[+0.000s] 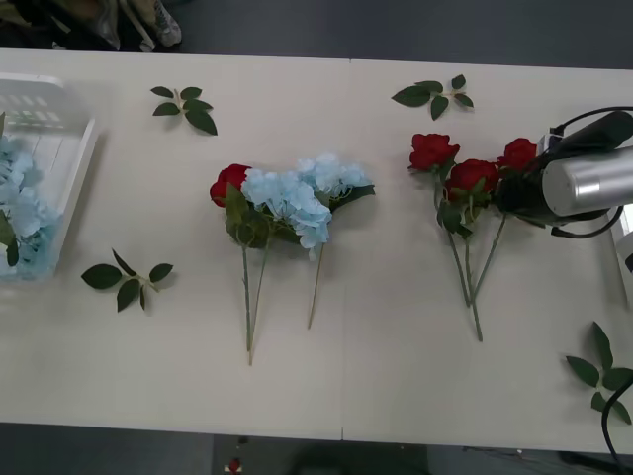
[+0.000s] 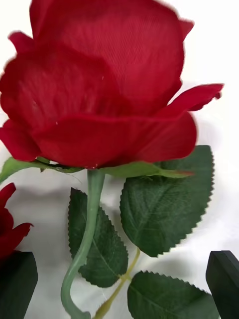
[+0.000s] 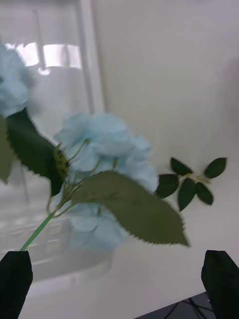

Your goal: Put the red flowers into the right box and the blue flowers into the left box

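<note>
Three red flowers lie at the table's right, and my right arm reaches over them from the right. In the right wrist view my right gripper is open, with its black fingers on either side of one rose's stem and leaves. Another red rose lies mid-table against two blue flowers. More blue flowers fill the left box. My left gripper is open above a blue flower at the left box's wall. A white sliver at the far right edge may be the right box.
Loose green leaf sprigs lie at the back left, back middle, front left and front right. A black cable loops off the right wrist. The table's front edge runs along the bottom.
</note>
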Tool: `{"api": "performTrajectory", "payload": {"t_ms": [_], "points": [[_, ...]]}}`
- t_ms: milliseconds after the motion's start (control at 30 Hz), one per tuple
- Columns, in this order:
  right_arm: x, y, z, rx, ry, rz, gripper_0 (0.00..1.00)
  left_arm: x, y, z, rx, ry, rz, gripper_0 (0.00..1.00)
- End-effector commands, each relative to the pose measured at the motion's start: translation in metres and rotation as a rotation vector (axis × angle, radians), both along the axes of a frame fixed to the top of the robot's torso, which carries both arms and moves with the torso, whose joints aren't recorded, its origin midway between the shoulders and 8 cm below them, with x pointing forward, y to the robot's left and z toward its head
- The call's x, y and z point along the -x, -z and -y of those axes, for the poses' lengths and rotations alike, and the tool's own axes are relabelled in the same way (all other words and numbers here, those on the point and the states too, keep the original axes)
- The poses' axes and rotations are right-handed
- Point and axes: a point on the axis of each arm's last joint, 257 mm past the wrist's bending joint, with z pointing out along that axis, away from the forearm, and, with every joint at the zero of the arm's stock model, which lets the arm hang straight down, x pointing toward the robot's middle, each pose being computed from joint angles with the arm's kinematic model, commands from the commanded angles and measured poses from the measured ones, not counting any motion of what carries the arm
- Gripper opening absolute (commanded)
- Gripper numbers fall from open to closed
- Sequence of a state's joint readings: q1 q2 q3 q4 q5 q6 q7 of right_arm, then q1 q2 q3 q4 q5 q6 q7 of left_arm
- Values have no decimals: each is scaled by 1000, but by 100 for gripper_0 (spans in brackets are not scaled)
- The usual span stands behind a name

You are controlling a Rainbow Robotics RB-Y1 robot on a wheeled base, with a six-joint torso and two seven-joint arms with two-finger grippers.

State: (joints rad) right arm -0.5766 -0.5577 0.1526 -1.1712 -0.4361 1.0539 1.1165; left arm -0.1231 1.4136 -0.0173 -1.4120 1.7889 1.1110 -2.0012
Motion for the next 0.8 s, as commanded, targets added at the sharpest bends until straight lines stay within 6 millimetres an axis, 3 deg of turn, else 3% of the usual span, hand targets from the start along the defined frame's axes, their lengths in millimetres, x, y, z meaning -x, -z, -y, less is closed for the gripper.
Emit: {"api": "performTrajectory", "payload": {"t_ms": [33, 133, 200, 267, 400, 433, 800], "points": [[-21, -22, -11, -7, 10, 48, 100, -25, -19, 56, 153, 50, 63, 100], [-23, -24, -14, -6, 7, 52, 95, -31, -19, 79, 227, 65, 75, 100], [-24, -24, -16, -7, 5, 53, 65, -36, -20, 93, 280, 59, 75, 100], [-24, -24, -16, -7, 5, 53, 42, -40, -17, 108, 307, 53, 66, 100], [-24, -24, -16, -9, 4, 52, 5, -49, -11, 128, 272, 95, 89, 100], [-24, -24, -16, -9, 4, 52, 0, -51, -10, 133, 271, 104, 95, 100], [-24, -27, -12, -8, 7, 55, 0, -72, 17, 195, 221, 194, 158, 100]]}}
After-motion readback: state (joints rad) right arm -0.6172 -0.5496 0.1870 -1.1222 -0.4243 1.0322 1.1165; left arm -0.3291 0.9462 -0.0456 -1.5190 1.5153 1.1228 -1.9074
